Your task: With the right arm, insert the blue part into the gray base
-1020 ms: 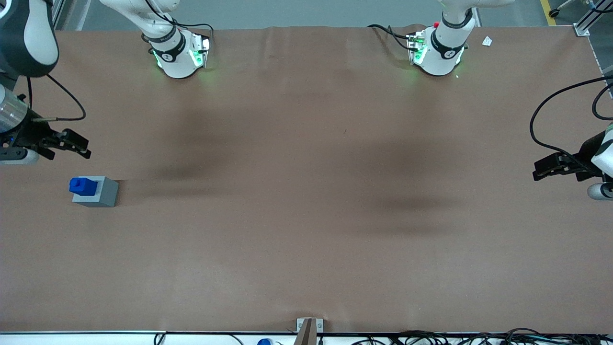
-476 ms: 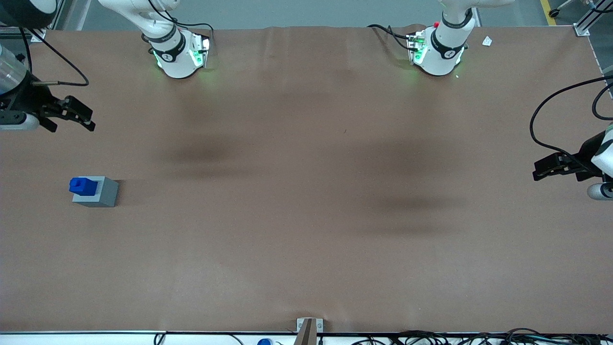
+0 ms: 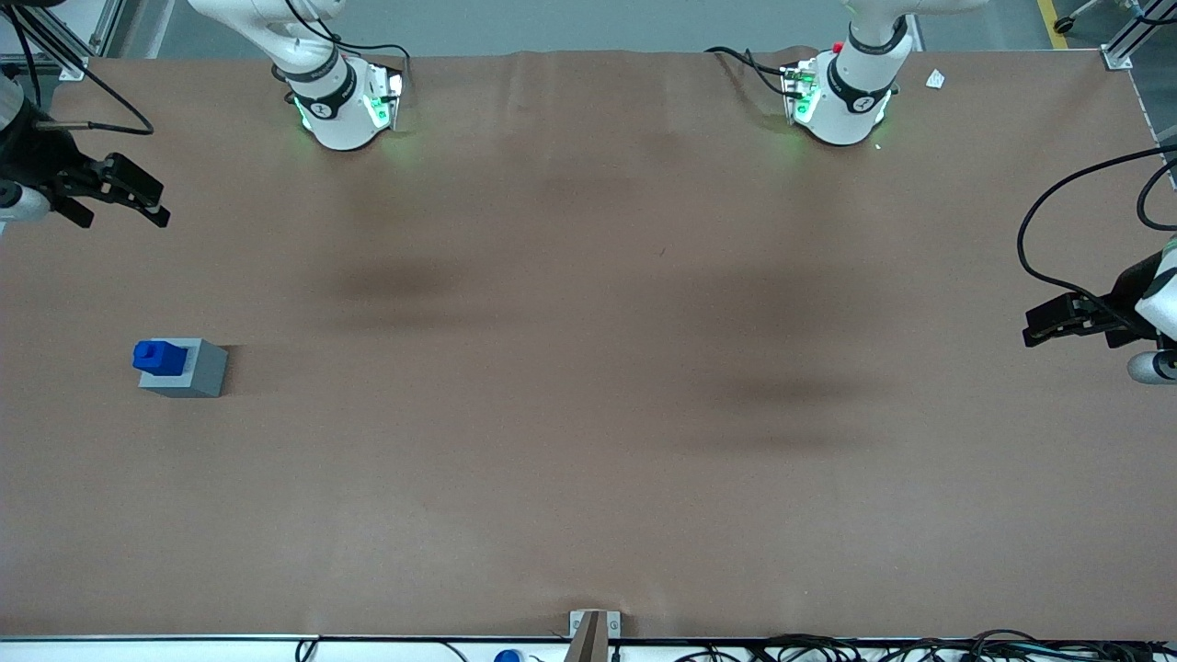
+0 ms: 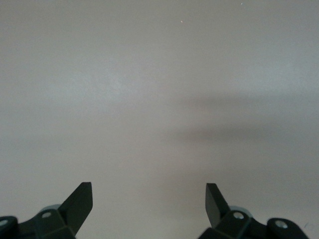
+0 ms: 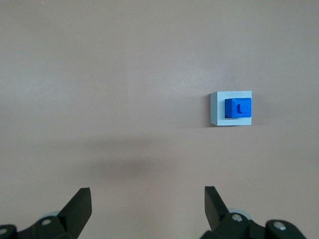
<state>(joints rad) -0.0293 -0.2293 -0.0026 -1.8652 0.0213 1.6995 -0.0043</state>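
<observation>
Brown paper covers the whole tabletop (image 3: 588, 414), plain and flat under soft shadows. At the working arm's end of it sits the gray base (image 3: 188, 370), and the blue part (image 3: 158, 356) stands in the base's top with its small knob up; in the wrist view the blue part (image 5: 238, 108) sits inside the outline of the gray base (image 5: 217, 108), toward one edge.

By my reading the insertion is done, or very nearly: the blue part rests in the recess, though whether it is pressed fully home cannot be told, since it rises above the base's top.

Well clear of both blocks hangs the hand (image 3: 115, 191), raised above the tabletop and farther from the front camera than they are. Its fingers (image 5: 79, 205) stand wide apart with nothing between them. What is left, I judge, is only for the right arm (image 3: 23, 152) to move off.

No brand, label or writing can be read anywhere.
</observation>
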